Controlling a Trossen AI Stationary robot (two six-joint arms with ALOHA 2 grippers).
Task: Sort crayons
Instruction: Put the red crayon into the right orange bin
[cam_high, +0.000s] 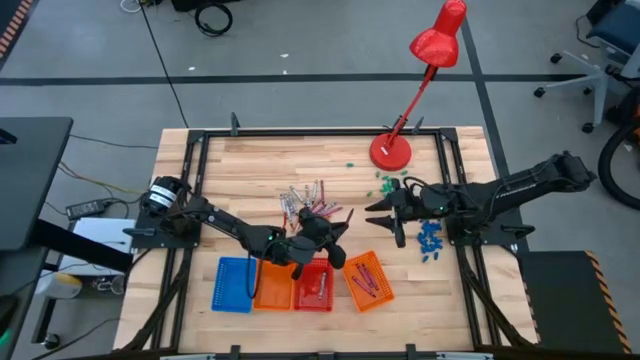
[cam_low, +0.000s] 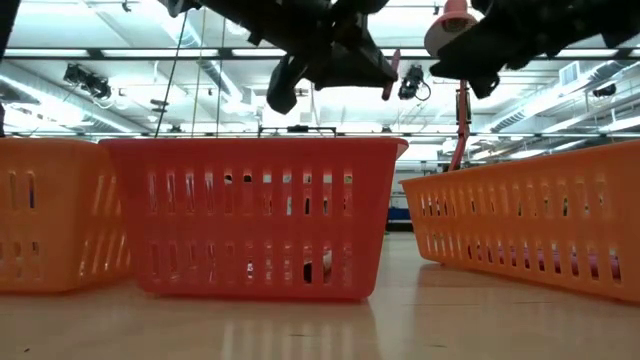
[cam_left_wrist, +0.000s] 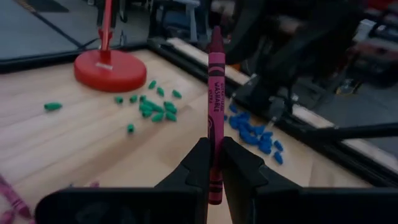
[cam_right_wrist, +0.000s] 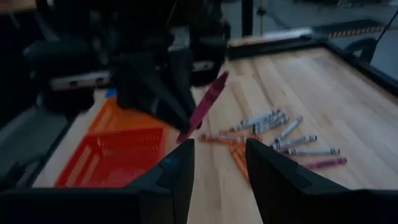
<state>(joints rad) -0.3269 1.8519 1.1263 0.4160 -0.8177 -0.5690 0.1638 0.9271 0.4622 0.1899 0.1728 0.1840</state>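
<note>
**Left tool holds a red-pink crayon above the red basket**

In the low part of the high view stand four baskets in a row on the tabletop: a blue basket, an orange basket, a red basket and, a little apart and turned, a second orange basket. Some crayons lie inside the red one and inside the turned orange one.

Just above the red basket, near the middle of the high view, is the left tool. Its fingers are narrow and closed on one red-pink crayon. In the left wrist view this crayon stands between the two dark fingers and its tip points away from them. The right wrist view shows the same crayon tilted, beside the red basket.

A little farther, in the centre of the high view, the loose crayons lie in a small heap on the bare wood, grey, orange and red-pink ones mixed together.

To the right of the centre the right tool hangs over the tabletop with its fingers partly open and nothing between them. Beside it, toward the right, lie small blue bits. Above it lie small green bits, near the round foot of a red lamp at the top middle of the tabletop.
</note>
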